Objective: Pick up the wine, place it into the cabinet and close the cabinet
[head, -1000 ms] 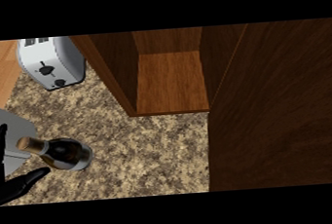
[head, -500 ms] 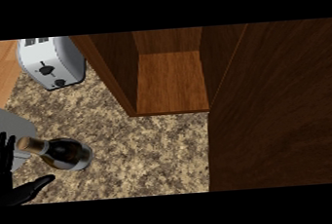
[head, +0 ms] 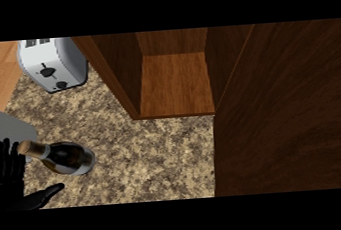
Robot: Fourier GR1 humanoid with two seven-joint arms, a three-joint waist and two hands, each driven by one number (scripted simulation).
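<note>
Nearest, at the lower left edge: left hand, open, fingers straight and slightly spread, thumb out to the side, clamped on nothing. Just right of the fingers, above the thumb: wine. Stands on the speckled desk, apparently upright, long axis pointing up toward the viewer, corked neck showing closest to the fingertips. Impossible to tell whether cork and fingers touch. No right hand in sight, which makes the left the nearer one and the likely one for the grasp. Farther out and to the right of the fingers: cabinet, open, wooden shelf facing the desk, with what looks like its door swung wide along the right. Farthest, almost straight ahead of the fingers: white toaster. Judged from this, grasp not yet made, with placing and closing both ahead.
</note>
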